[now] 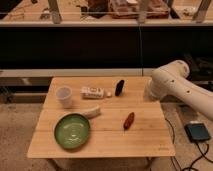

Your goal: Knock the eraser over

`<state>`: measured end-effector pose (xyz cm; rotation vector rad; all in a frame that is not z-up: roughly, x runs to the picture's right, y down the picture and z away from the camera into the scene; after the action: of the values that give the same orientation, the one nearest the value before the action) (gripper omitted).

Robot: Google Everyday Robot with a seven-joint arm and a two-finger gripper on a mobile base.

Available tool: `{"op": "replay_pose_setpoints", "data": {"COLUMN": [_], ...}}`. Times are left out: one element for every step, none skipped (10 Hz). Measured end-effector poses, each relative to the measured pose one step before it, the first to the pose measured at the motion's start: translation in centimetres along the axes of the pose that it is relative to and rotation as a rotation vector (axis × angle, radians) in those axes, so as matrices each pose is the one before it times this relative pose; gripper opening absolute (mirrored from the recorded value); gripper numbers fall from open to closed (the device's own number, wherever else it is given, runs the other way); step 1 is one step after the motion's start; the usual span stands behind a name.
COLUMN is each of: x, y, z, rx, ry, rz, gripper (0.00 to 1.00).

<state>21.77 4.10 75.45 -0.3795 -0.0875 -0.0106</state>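
Eraser (pixel 119 87) sits on the far part of the table (pixel 150 145), just right of the white tube (pixel 93 92) and apart from it. It appears to stand on end with a slight lean, so I judge it not yet knocked over. Nothing touches it.

Arm (pixel 172 85) comes in from the right, and its forward end hangs over the table's right edge, about level with the eraser and well to the eraser's right. The gripper is not discernible. It seems to be hidden by the arm's end link at that right edge, and though it is mostly closed, whether it is holding anything cannot be told. Open tabletop lies between the arm and the eraser.

Other items noted:
- cup (pixel 64 96) at far left
- green plate (pixel 73 131) at near left
- pale oblong item (pixel 91 111) just beyond the plate
- reddish-brown item (pixel 129 120) nearer the front, below and slightly right of the eraser

None of these lies between the arm and the eraser.

Assessment: the approach is under way and no contact has been made. Outstanding steps are to close the gap leftward and push the eraser's upper part sideways to topple it. The tube beside it is the main risk of unintended contact.
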Motion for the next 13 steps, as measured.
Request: {"op": "replay_pose_setpoints", "data": {"x": [-0.371, -0.295, -0.468, -0.202, -0.05, 0.087, -0.015, -0.096, -0.336, 0.212, 0.159, 0.041, -0.227], "y": [-0.871, -0.995, -0.637, -0.146, 0.017, -0.331, -0.552, -0.666, -0.868, -0.037, 0.192, -0.031, -0.615], "z": [0.868, 0.92, 0.749, 0.429, 0.385, 1.044, 0.711, 0.519, 0.659, 0.739, 0.759, 0.305, 0.317], "rx": [0.01137, 0.01703, 0.01623, 0.00866, 0.00617, 0.01471, 0.01163, 0.01143, 0.01468, 0.00314, 0.00585, 0.00337, 0.00687], "ry": [-0.01188, -0.01037, -0.01655, -0.00641, -0.00309, -0.00861, -0.00785, -0.00725, -0.01024, -0.0035, -0.00479, -0.00045, -0.00387], "rz": [-0.00347, -0.00326, -0.00041, -0.00129, 0.00314, 0.00589, 0.00488, 0.00103, -0.00241, 0.00381, 0.00766, 0.00236, 0.00266], "gripper": [0.18, 0.18, 0.18, 0.18, 0.18, 0.18, 0.18, 0.18, 0.18, 0.18, 0.18, 0.18, 0.18]}}
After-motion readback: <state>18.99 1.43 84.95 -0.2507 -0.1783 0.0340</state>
